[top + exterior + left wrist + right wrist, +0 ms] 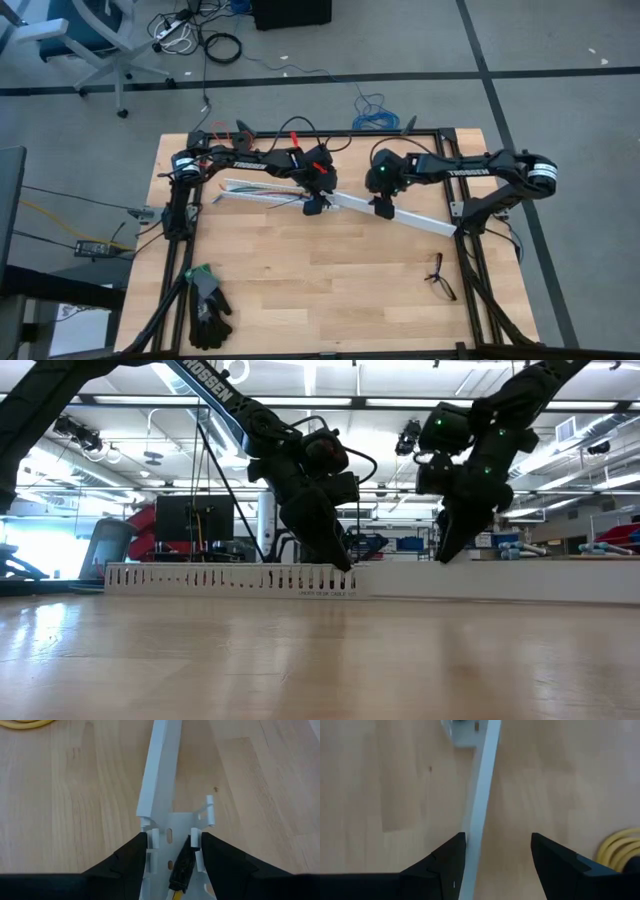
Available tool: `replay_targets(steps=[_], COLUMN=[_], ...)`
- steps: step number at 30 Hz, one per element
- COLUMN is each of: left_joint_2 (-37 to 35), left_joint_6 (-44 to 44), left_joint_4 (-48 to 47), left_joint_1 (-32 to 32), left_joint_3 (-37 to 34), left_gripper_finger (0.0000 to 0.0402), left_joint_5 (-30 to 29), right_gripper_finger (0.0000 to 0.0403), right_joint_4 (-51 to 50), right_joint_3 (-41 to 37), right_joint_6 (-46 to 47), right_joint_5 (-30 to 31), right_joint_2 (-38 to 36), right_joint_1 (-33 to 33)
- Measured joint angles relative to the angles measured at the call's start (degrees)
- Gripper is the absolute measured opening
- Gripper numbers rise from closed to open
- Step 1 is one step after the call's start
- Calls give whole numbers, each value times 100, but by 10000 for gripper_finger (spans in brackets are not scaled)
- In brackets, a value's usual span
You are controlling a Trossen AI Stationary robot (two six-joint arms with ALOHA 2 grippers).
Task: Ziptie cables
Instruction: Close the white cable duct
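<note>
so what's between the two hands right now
In the high view, the long white channel runs along the stretch from the left hand to the right hand. Nothing else lies between them but bare table.

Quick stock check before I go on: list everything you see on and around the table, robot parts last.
slotted channel: one, white, back left of the table, under the left gripper
flat cover strip: one, white, running diagonally toward the right edge
gloves: a dark pair, front left corner
small forked object: one, black, front right
table: one, light wood, black frame
left gripper: astride the channel's end, a dark piece between its fingers
right gripper: open, above the cover strip
</note>
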Motion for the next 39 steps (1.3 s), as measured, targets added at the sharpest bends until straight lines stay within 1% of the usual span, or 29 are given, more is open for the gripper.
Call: replay_targets(steps=[8,13,23,27,32,36,39], left_joint_2=[9,9,9,7,4,4,4], left_joint_6=[-63,-76,-72,-70,-68,-66,-71], left_joint_4=[192,239,239,239,245,245,248], left_joint_1=[-6,-14,-13,-13,-13,-11,-11], left_joint_3=[-7,-7,-4,-2,2,2,2], left_gripper_finger=[193,193,193,193,193,193,193], left_joint_5=[-75,-206,-223,-226,-263,-263,-265], right_gripper_finger=[209,209,208,208,208,206,187], right_joint_4=[72,66,13,17,38,211,348], right_joint_3=[6,6,6,-33,-38,-38,-38], right_joint_6=[13,268,709,754,761,789,792], right_joint_5=[-17,-23,9,519,889,1012,1147], right_joint_2=[-511,-820,-868,-652,-115,190,311], right_joint_1=[-19,-3,514,784,999,1039,1039])
